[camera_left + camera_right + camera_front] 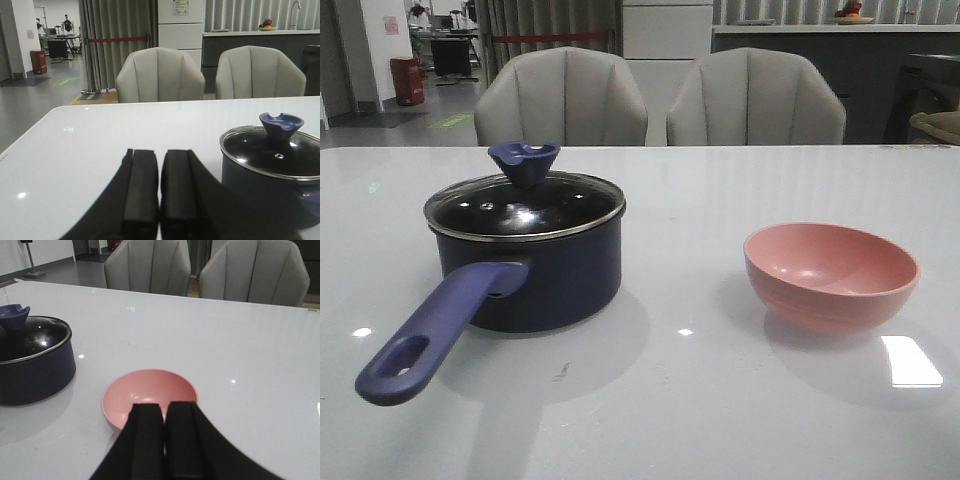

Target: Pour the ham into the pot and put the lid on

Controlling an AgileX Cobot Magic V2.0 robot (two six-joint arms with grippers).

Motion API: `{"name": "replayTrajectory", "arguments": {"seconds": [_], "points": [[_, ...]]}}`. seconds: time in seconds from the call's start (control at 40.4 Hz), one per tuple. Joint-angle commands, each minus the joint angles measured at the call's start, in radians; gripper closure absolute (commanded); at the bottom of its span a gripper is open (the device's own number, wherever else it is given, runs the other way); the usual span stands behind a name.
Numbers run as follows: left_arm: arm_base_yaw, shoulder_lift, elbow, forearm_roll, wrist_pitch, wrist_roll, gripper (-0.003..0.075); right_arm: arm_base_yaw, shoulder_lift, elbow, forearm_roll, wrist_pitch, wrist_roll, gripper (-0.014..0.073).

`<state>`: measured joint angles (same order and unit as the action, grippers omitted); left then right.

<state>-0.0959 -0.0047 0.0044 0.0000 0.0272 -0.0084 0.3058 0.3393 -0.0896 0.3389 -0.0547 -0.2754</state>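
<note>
The dark navy pot [545, 275] stands on the left of the white table, its long purple-blue handle [435, 330] pointing to the front left. The glass lid [525, 205] with its purple-blue knob [523, 160] sits on it. It also shows in the left wrist view [272, 170] and in the right wrist view [32, 362]. No ham is in view; the pink bowl [830, 275] on the right looks empty. My left gripper [160, 157] is shut and empty, to the left of the pot. My right gripper [165, 410] is shut and empty, just in front of the bowl [150, 392]. Neither gripper shows in the front view.
Two grey chairs [560, 100] [755, 100] stand behind the table's far edge. A room with curtains, a counter and a red bin [407, 80] lies beyond.
</note>
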Motion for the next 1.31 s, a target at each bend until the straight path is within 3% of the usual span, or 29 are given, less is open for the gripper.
{"name": "replayTrajectory", "arguments": {"seconds": [0.0,0.173,0.446,0.693,1.288], "points": [[0.001,-0.018,0.021,-0.006,-0.088,-0.002,0.0607,0.003,0.005,-0.018,-0.006,-0.084,-0.008,0.0438],[0.001,-0.018,0.021,-0.006,-0.088,-0.002,0.0607,-0.041,-0.036,-0.018,-0.17,-0.075,0.023,0.0438],[0.001,-0.018,0.021,-0.006,-0.088,-0.002,0.0607,-0.209,-0.281,-0.013,-0.361,0.084,0.228,0.0438],[0.001,-0.018,0.021,-0.006,-0.088,-0.002,0.0607,-0.23,-0.369,0.114,-0.364,-0.001,0.275,0.0438],[0.001,-0.018,0.021,-0.006,-0.088,-0.002,0.0607,-0.229,-0.369,0.111,-0.362,0.021,0.281,0.0438]]}}
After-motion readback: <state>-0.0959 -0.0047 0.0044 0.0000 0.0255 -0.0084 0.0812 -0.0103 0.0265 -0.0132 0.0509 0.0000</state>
